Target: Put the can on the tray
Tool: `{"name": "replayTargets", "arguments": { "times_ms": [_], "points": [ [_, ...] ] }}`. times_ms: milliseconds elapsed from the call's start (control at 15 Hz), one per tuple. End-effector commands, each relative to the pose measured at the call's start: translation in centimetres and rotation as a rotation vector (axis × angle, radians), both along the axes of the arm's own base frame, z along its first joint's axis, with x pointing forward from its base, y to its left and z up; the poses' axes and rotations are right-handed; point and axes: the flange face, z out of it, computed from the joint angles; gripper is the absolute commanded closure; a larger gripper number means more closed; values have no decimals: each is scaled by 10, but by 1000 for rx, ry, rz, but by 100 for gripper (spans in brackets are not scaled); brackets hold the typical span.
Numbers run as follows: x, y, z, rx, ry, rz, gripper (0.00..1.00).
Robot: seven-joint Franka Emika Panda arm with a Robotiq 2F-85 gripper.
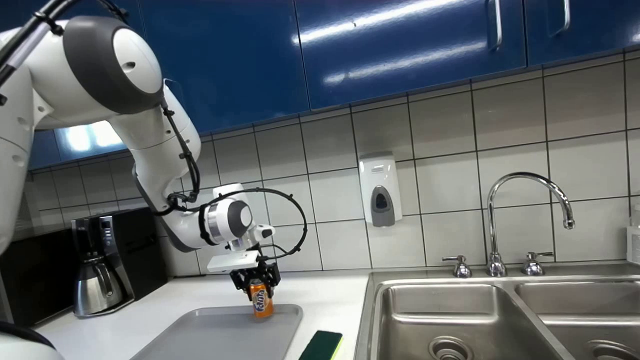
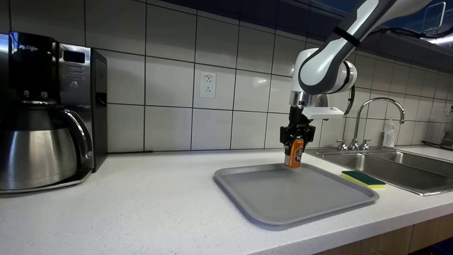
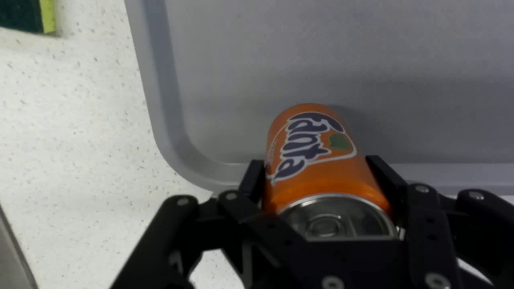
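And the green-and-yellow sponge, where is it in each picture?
In an exterior view: sponge, bottom edge, near the middle.
In an exterior view: sponge, right side, below mid-height.
Wrist view: sponge, top-left corner, cut off.
Shared landmark: grey tray; the sponge lies right of it in both exterior views, left in the wrist view.

The end effector (image 1: 260,296) grips the can (image 1: 261,304) at the far end of the tray (image 1: 225,332).

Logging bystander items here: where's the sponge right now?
In both exterior views the sponge lies on the counter between the tray and the sink; in the wrist view it shows at the top-left corner.
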Motion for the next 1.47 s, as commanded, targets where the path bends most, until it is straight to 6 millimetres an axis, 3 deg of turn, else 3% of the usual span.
{"name": "replayTargets", "arguments": {
  "times_ms": [0, 533, 600, 733, 1133, 1400],
  "points": [
    [-27, -4, 6, -16, -4, -9, 59],
    [-34, -4, -14, -32, 42, -13, 59],
    [-33, -4, -14, -34, 47, -10, 9],
    [-32, -3, -13, -39, 47, -11, 2],
    [-32, 1, -4, -34, 34, -14, 0],
    [-31, 4, 22, -24, -22, -36, 0]
  ]
}}
